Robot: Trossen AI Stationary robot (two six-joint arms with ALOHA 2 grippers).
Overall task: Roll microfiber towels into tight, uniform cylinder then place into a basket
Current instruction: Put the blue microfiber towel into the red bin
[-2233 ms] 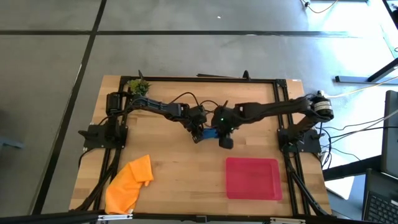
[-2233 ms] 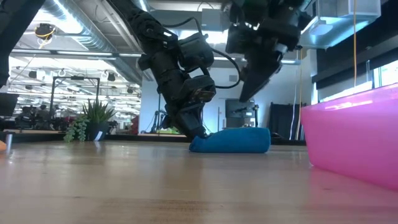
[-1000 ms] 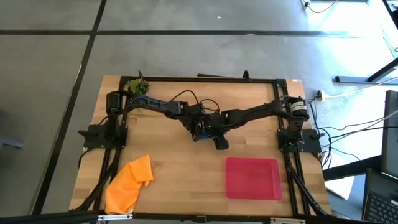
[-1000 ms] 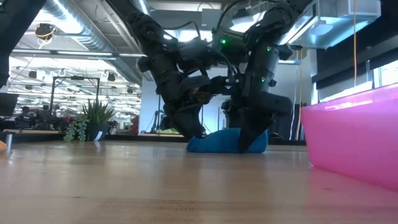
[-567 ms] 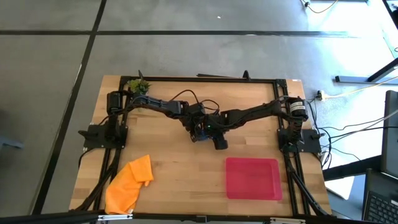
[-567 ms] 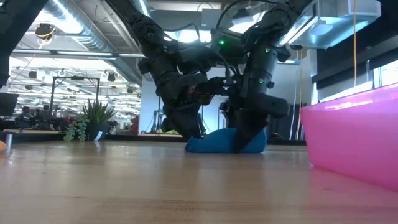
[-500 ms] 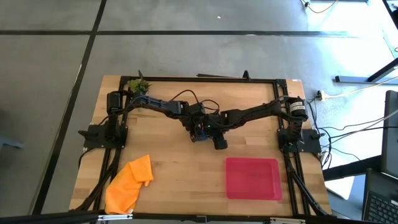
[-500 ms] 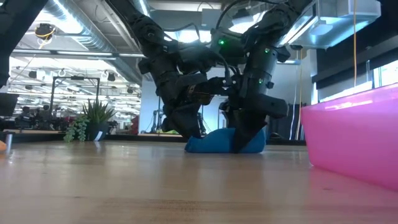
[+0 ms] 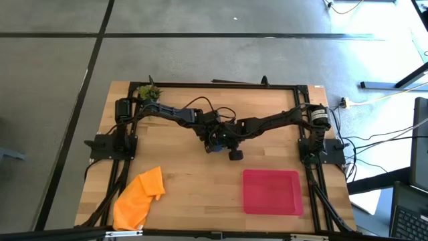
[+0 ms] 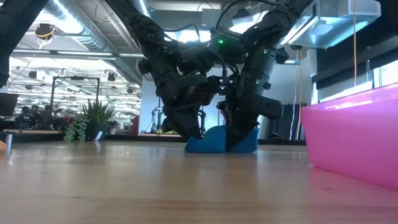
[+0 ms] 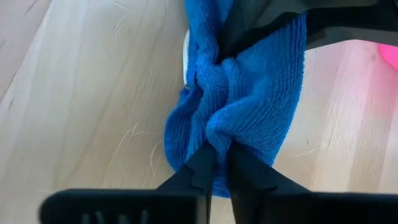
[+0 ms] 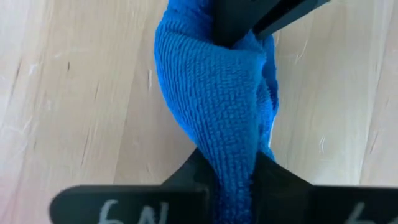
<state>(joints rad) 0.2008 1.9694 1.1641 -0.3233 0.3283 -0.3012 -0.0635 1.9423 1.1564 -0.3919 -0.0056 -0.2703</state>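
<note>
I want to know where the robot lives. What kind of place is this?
Probably a robotics lab or workshop. Behind the wooden table is a big open hall with bare ceiling ducts, workbenches with equipment, and cables across a concrete floor.

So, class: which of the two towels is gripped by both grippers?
The blue towel, pinched between left gripper and right gripper; the orange towel lies untouched.
</note>
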